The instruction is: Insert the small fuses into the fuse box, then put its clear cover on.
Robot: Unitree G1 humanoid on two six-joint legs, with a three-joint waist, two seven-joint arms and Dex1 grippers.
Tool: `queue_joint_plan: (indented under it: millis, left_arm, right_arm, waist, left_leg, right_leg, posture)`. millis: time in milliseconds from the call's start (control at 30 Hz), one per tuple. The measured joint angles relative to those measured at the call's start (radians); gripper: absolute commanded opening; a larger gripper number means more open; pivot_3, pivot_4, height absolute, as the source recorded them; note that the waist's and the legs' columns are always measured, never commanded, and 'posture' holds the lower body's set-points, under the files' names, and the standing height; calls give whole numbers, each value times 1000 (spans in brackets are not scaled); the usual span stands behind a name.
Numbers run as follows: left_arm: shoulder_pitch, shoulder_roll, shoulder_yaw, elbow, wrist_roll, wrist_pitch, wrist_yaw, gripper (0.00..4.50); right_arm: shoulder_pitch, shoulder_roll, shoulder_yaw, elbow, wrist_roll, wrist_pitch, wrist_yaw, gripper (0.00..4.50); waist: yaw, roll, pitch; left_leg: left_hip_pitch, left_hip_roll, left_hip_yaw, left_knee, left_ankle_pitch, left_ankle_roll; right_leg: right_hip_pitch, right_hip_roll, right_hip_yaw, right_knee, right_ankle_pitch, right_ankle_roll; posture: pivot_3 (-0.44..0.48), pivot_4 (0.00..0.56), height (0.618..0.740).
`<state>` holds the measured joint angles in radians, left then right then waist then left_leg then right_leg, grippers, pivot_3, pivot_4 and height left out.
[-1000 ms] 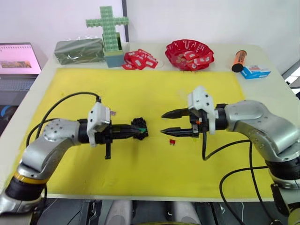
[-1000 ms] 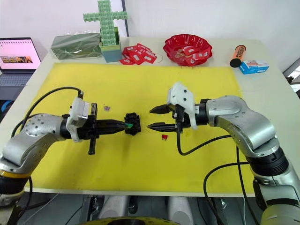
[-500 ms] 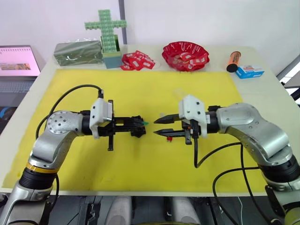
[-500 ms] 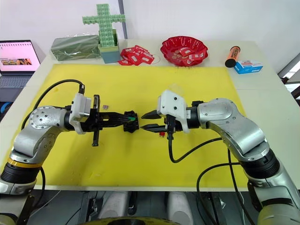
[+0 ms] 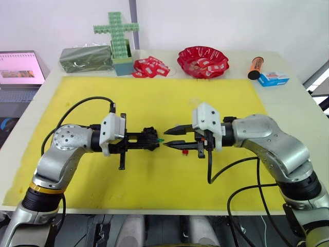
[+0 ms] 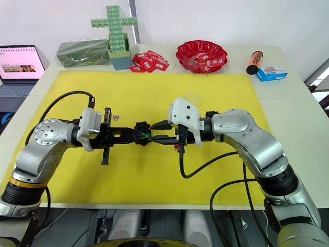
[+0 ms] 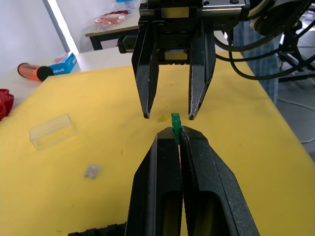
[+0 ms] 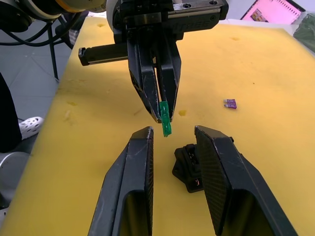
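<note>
- Left eye view: your left gripper [image 5: 156, 139] pinches the green fuse [image 5: 160, 140] at frame centre, over the fuse box [image 5: 149, 133]; your right gripper [image 5: 167, 138] faces it, spread apart.
- Left wrist view: the clear cover [image 7: 52, 131] and a grey fuse [image 7: 91, 171] lie at frame left on the yellow surface [image 7: 98, 98].
- Right wrist view: a purplish fuse [image 8: 230, 103] lies at right.

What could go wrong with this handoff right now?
1. The left gripper pinches the green fuse only by its end, so a nudge from the open right gripper could twist or drop it.
2. The fuse box sits well below the left gripper's jaws; only moving much lower could knock it.
3. A dropped fuse could roll across the yellow mat.
</note>
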<state>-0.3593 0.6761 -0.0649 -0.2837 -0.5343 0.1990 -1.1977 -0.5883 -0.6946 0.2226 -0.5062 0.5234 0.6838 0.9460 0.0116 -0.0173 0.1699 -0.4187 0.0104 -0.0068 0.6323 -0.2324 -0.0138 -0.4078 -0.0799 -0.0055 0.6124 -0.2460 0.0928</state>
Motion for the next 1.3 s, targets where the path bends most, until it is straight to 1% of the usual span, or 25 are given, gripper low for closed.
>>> queue_joint_plan:
  millis: [67, 100, 167, 233, 267, 567, 700, 733, 767, 800, 900, 1000, 1033, 1100, 1167, 1300]
  left_arm:
    - [-3, -7, 0, 0, 0, 0, 1, 0]
    - [-3, -7, 0, 0, 0, 0, 1, 0]
    - [-4, -9, 0, 0, 0, 3, 1, 0]
    - [-4, -11, 2, 0, -1, 7, 3, 0]
    - [-4, -11, 5, 0, -1, 6, 2, 0]
    - [-8, -12, 7, 0, -2, 9, 0, 0]
    - [0, -10, 8, -1, 0, 8, -1, 1000]
    - [6, -9, 8, 0, 2, 8, 1, 1424]
    - [12, -9, 10, 0, 3, 8, 3, 1718]
    - [18, -9, 15, 1, 4, 7, 7, 2160]
    - [64, -1, 54, 5, 17, -2, 32, 3188]
    - [235, -40, 130, -11, 62, -41, 145, 4364]
    - [282, -59, 138, -12, 73, -42, 180, 4469]
    - [347, -85, 141, -18, 94, -61, 228, 4469]
    - [374, -99, 147, -28, 112, -85, 258, 4469]
    - [405, -156, 153, -33, 143, -126, 329, 4469]
  right_arm:
    - [-1, 0, 0, 0, 0, 0, 0, 1353]
    - [-1, 1, 0, 0, 0, 0, 0, 1192]
    - [-3, 4, 0, 0, 1, 0, 0, 780]
    - [-5, 9, 0, 0, 1, 0, 0, 120]
    - [-5, 9, 1, 1, 1, 1, 2, 49]
    - [-7, 14, -4, 5, 10, 8, 3, 49]
    - [-25, 14, -8, 7, 31, 19, 11, 0]
    - [-38, 13, -12, 7, 38, 27, 14, 0]
    - [-49, 12, -15, 7, 42, 30, 17, 0]
    - [-58, 11, -15, 7, 43, 31, 20, 0]
    - [-75, 10, -10, 10, 36, 29, 25, 0]
    - [-112, 9, 34, 45, -30, 26, 17, 0]
    - [-117, 10, 48, 60, -51, 26, 12, 0]
    - [-135, 15, 92, 85, -99, 24, 8, 0]
    - [-160, 35, 128, 106, -138, 28, -4, 0]
    - [-225, 82, 174, 133, -199, 54, -38, 0]
  waist:
    - [0, 0, 0]
    - [-1, 0, 0]
    - [-1, 0, 0]
    - [0, 0, 0]
    - [0, 0, 0]
    - [0, 0, 0]
    - [-1, 0, 0]
    - [-1, 0, 0]
    - [-1, 0, 0]
    - [-1, 0, 0]
    - [-2, 0, 0]
    - [-11, 1, -1]
    - [-12, 1, -1]
    - [-7, 0, 0]
    - [-2, 0, 0]
    - [1, 0, -1]
  left_leg:
    - [0, 0, 0, 0, 0, 0]
    - [0, 0, 0, 0, 0, 0]
    - [0, 0, 0, 0, 0, 0]
    - [0, 0, 0, 0, 0, 0]
    - [0, 0, 0, 0, 0, 0]
    - [1, -1, 0, 0, 0, 0]
    - [1, -1, 0, 0, 0, 0]
    - [1, -1, 0, 0, 0, 0]
    - [1, -1, 0, 0, 0, 0]
    - [2, -1, 0, 0, 0, 0]
    - [2, 0, 0, 0, 0, 0]
    - [7, 1, 1, -2, 0, 0]
    - [7, 2, 1, -2, 0, 0]
    - [7, 2, 1, -2, 0, 0]
    - [7, 2, 1, -1, 0, 0]
    - [8, 2, 1, -1, 0, 0]
  right_leg:
    - [0, 0, 0, 0, 0, 0]
    - [0, 0, 0, 0, 0, 0]
    - [0, 0, 0, 1, 0, 0]
    - [0, 0, 0, 1, 0, 1]
    - [0, 0, 0, 1, 0, 1]
    - [0, 0, 0, 1, 1, 2]
    - [0, 0, 0, 2, 2, 3]
    - [0, 0, 0, 2, 2, 3]
    - [0, 1, 0, 2, 2, 3]
    - [0, 1, 0, 2, 2, 3]
    - [1, 1, 0, 2, 2, 3]
    - [2, 0, 3, 2, 1, 3]
    - [3, 0, 2, 2, 1, 3]
    - [2, 1, 2, 2, 0, 0]
    - [3, 0, 2, 3, 0, 0]
    - [3, -1, 3, 2, 0, -1]
  posture:
    - [0, 150, 740]
    - [0, 150, 740]
    - [0, 150, 740]
    - [0, 150, 740]
    - [0, 150, 740]
    - [0, 150, 740]
    - [0, 150, 740]
    - [0, 150, 740]
    - [0, 150, 740]
    - [0, 150, 740]
    - [0, 150, 740]
    - [0, 150, 740]
    - [0, 150, 740]
    - [0, 150, 740]
    - [0, 150, 740]
    - [0, 150, 740]
